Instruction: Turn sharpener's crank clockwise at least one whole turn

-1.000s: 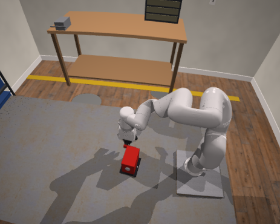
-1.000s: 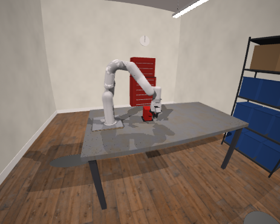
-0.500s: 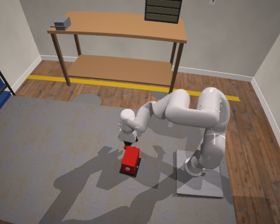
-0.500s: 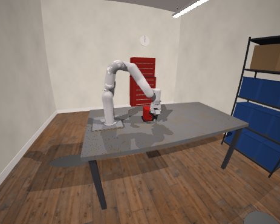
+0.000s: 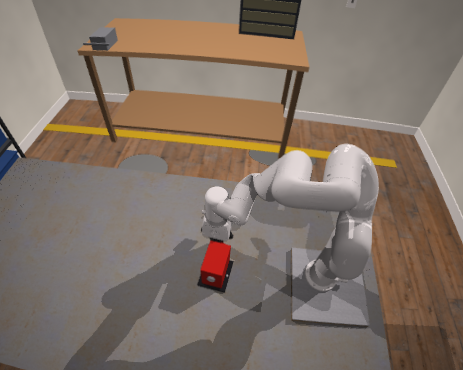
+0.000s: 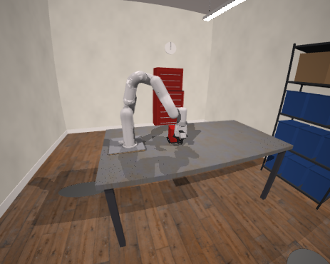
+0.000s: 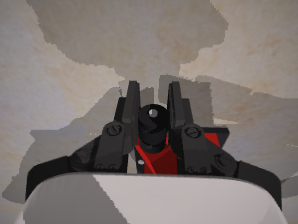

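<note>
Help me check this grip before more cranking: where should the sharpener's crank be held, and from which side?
Probably by the black knob, as now: the gripper is shut on it, one finger on each side of its round body. Approach from above, since the knob sticks out away from the red sharpener.

Red sharpener (image 5: 215, 263) on black base, black knob (image 7: 152, 122) gripped

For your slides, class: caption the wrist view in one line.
Gripper jaws shut on the black crank knob, red sharpener behind.
</note>
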`<action>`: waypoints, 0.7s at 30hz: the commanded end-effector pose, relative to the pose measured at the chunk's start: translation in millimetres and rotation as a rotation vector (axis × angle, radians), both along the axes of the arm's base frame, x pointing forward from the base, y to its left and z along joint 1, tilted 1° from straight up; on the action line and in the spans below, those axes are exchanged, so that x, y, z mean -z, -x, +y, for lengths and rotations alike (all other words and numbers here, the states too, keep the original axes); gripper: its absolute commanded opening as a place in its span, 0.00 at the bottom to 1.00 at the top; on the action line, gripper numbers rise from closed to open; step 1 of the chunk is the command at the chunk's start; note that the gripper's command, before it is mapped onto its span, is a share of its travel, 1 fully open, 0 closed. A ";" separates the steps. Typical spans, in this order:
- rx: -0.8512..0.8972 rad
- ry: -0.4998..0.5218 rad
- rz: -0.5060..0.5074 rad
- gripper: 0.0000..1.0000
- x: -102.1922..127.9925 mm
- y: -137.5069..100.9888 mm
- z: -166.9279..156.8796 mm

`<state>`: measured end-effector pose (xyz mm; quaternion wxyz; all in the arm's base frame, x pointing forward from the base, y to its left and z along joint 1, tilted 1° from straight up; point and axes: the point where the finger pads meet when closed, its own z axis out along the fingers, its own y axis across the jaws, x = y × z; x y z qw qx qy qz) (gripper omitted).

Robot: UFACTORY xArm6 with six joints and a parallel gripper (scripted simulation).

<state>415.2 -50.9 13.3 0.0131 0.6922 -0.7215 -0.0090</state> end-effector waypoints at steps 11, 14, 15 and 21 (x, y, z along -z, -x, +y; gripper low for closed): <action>0.000 0.001 -0.007 0.00 6.8 17.5 0.6; 0.000 0.001 -0.007 0.00 7.1 19.9 0.7; 0.000 0.001 -0.007 0.00 7.2 20.5 0.7; 0.000 0.001 -0.007 0.00 7.4 22.0 0.8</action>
